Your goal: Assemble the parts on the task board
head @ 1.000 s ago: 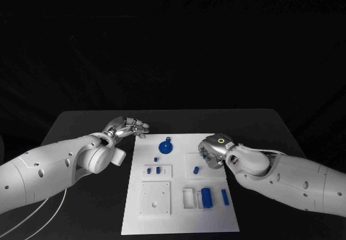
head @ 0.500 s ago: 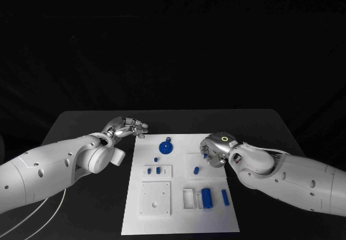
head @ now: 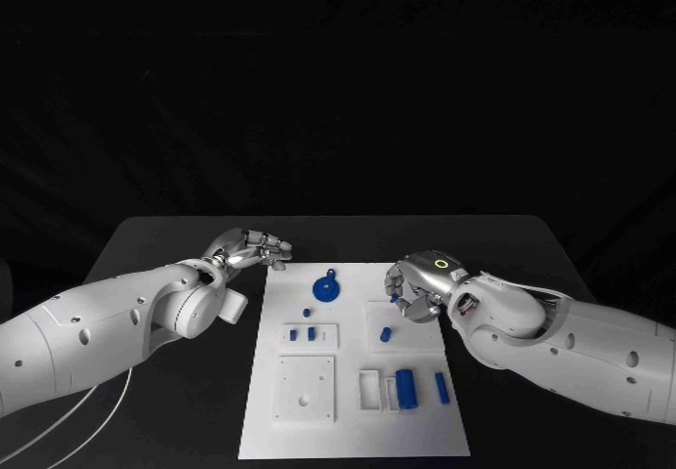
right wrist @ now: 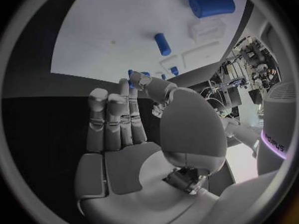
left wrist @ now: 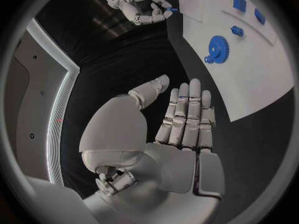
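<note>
since a second ago the right robot hand (head: 413, 286) has lifted up the board (head: 353, 430), a small blue part (right wrist: 138, 74) pinched at its fingertips, insertion still pending. left wrist view: left robot hand (left wrist: 181, 129) flat, fingers together, empty, over the desk (left wrist: 124, 59).

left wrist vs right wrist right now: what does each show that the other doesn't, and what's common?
Left wrist alone: the left hand, fingers straight and together with nothing in them, over the black table beside the board; the blue gear; and the right hand seen from across the board, a small blue part at its fingertips.
Right wrist alone: the right hand's palm side; the large blue cylinder; the white open box beside it.
Both: the white task board with small blue pieces on it, and the small part at the right fingertips.
</note>
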